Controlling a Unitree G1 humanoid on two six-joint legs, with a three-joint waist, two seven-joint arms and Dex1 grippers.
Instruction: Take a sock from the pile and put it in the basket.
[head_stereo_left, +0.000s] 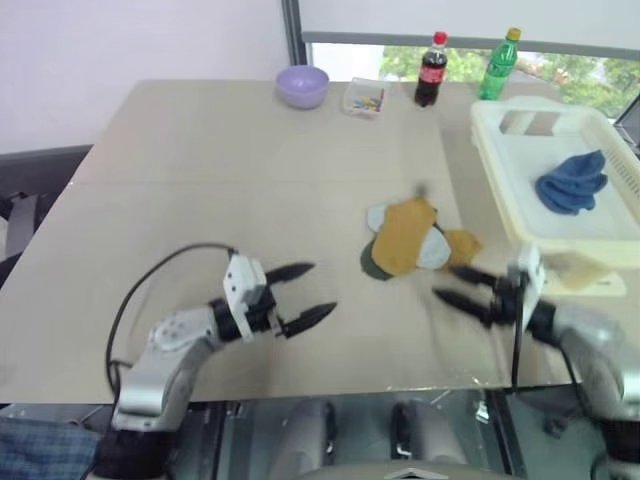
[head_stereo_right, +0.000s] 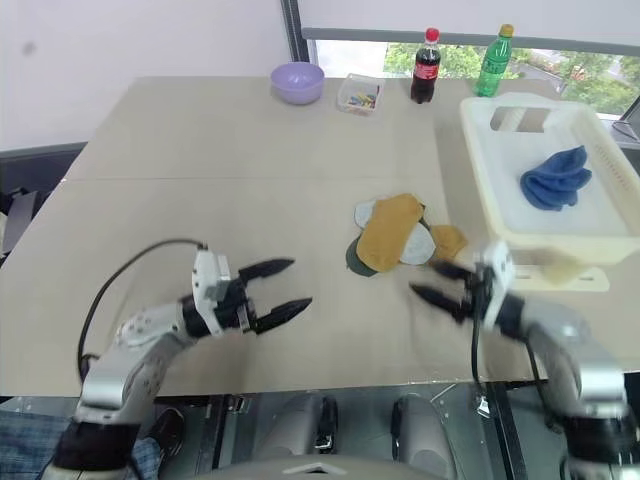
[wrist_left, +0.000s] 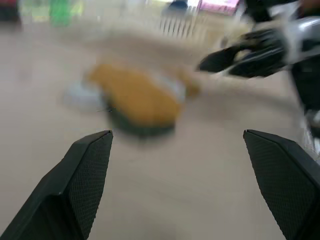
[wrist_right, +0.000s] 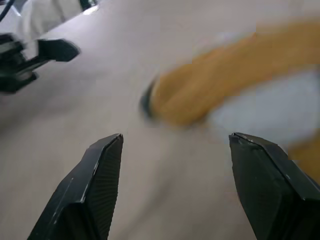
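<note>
Your left gripper (head_stereo_left: 308, 295) hovers over bare table (head_stereo_left: 200, 200) at the near left, its two black fingers spread wide with nothing between them. It points across the table toward the pile. In the left wrist view the fingers (wrist_left: 85, 180) stand far apart at either side, with the pile ahead of them.

Your right gripper (head_stereo_left: 458, 285) sits at the near right, just beside the near edge of the pile (head_stereo_left: 410, 240), pointing at it. Its fingers are parted and empty; in the right wrist view the fingers (wrist_right: 95, 190) stand well apart, with mustard-yellow and light grey fabric just ahead. Whether a fingertip touches the fabric cannot be told.

The pile lies near the middle of the table, between the two grippers and closer to the right one. A mustard-yellow sock (head_stereo_left: 405, 235) lies on top, with light grey pieces and a dark piece showing at its edges.

The sock (head_stereo_left: 573, 182), royal blue and bunched up, lies inside the basket (head_stereo_left: 500, 150). The basket stands at the right side of the table, well apart from the left gripper and near the right one.

Along the far edge stand a lilac bowl (head_stereo_left: 302, 86), a small clear box (head_stereo_left: 364, 98) with coloured bits, a cola bottle (head_stereo_left: 431, 70) and a green bottle (head_stereo_left: 498, 66).
</note>
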